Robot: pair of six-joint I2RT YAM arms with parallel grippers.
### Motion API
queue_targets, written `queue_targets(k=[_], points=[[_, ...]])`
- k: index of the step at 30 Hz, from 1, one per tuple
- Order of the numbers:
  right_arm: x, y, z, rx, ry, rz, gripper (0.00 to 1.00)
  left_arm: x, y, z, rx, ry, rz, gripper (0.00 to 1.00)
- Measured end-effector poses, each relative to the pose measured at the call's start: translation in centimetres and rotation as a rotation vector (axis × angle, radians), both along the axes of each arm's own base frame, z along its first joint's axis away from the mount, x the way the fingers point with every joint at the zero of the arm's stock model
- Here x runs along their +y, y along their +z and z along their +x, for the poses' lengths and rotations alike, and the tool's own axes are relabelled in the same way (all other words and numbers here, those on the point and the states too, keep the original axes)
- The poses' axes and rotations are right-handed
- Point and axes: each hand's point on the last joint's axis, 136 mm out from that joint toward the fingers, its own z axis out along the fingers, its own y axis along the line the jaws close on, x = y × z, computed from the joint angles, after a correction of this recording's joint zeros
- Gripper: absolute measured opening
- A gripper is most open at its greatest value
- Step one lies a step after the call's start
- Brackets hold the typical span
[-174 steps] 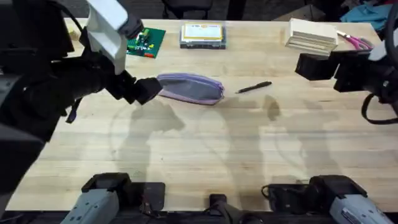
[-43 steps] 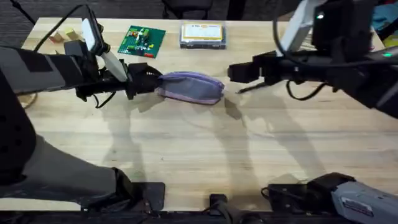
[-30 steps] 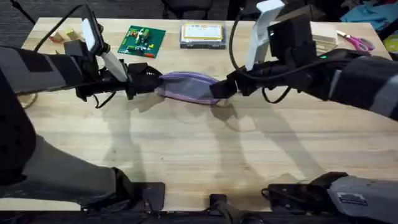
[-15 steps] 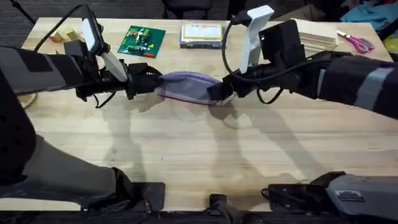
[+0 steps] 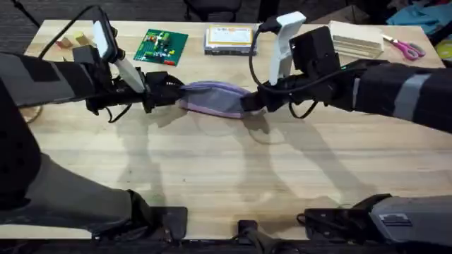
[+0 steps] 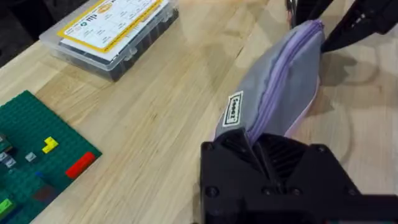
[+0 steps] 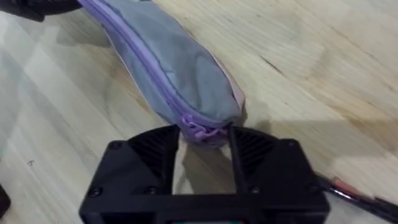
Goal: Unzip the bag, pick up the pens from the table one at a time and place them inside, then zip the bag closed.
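Since the earlier overhead frame the right gripper [image 5: 248,103] has been closing in on the soft lavender-purple pouch [image 5: 214,98] lying lengthwise between both arms; left gripper [image 6: 261,157] is pinching its near end; right wrist: open fingers straddling the zipper pull [image 7: 200,130]

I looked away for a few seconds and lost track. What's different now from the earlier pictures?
The right gripper swung in from the table's right side, over the pen, and now brackets the zipper pull at the bag's right end. The left gripper has clamped onto the bag's left end. The bag, the parts box and the green board have not moved.
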Motion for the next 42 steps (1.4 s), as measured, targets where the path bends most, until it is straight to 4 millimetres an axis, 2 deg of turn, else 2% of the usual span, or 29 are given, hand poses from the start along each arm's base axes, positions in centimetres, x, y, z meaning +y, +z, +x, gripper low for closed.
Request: queue_targets(k=[7,14,35,42], points=[[0.2,0.1,-0.1,0.0,0.009,0.009,0.264,0.0,0.0,0.0,0.0,0.0,0.0,0.042],[0.3,0.1,-0.2,0.001,0.013,0.012,0.186,0.0,0.0,0.0,-0.001,0.0,0.0,0.042],[0.1,1.4,-0.1,-0.03,0.005,0.015,0.186,0.0,0.0,0.0,-0.001,0.0,0.0,0.042],[0.1,2.9,-0.1,-0.069,0.002,0.03,0.188,0.0,0.0,0.0,0.0,0.0,0.0,0.042]])
